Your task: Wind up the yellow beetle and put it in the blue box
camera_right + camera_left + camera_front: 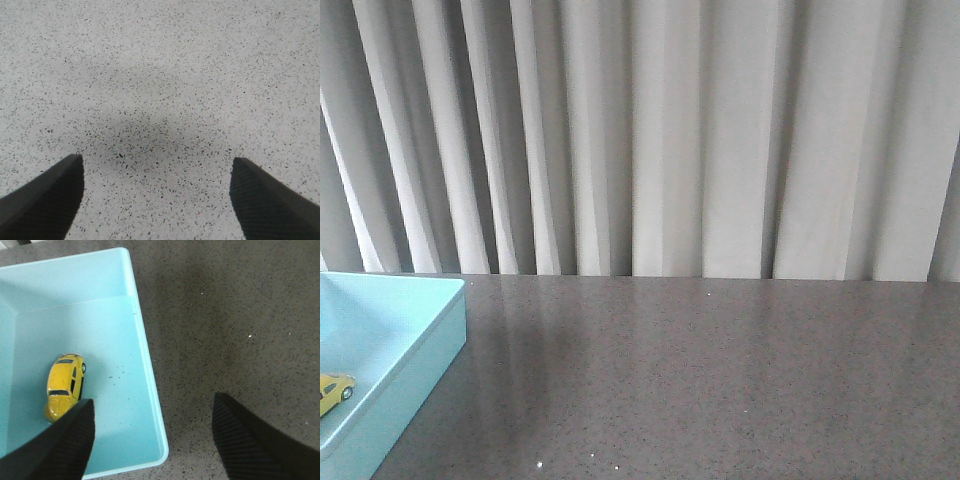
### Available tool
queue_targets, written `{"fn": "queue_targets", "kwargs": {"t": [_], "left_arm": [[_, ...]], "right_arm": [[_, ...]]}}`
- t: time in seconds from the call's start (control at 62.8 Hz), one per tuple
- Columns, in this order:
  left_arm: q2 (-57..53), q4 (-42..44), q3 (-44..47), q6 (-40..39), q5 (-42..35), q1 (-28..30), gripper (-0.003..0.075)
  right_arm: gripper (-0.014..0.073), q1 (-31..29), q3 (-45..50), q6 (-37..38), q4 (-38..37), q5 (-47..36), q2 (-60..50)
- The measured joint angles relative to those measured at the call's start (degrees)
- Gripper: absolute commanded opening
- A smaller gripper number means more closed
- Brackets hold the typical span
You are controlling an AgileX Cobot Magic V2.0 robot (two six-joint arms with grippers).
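Note:
The yellow beetle [65, 385] lies inside the blue box [145, 355], on its floor near one side wall. In the front view the beetle [332, 392] shows at the left edge inside the box [430, 340]. My left gripper [152, 412] is open and empty, raised above the box's corner; one finger hangs over the box near the car, the other over the table. My right gripper [157, 167] is open and empty above bare speckled table. Neither gripper shows in the front view.
The grey speckled table [720, 380] runs right from the box to a pale pleated curtain [670, 130] behind its far edge. A few dark specks lie on the box floor [117, 372].

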Motion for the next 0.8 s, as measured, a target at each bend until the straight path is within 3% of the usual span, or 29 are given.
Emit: {"fn": "queue_targets", "kwargs": {"t": [0.159,0.398,0.621,0.796], "left_arm": [[-9.2,3.3,9.1,-0.2,-3.8,-4.2,0.0488],[-23.8,8.5,20.9,-4.9,-3.7,-9.9,0.0454],[-38.6,19.1,29.3,-14.0,-2.6,-10.7,0.0414],[-46.5,21.5,35.4,-18.1,-5.1,-10.7,0.0392]], "right_arm": [[0.0578,0.0,0.0,0.0,0.0,0.0,0.0],[0.0578,0.0,0.0,0.0,0.0,0.0,0.0],[0.0578,0.0,0.0,0.0,0.0,0.1,0.0],[0.0578,0.0,0.0,0.0,0.0,0.2,0.0]]}}
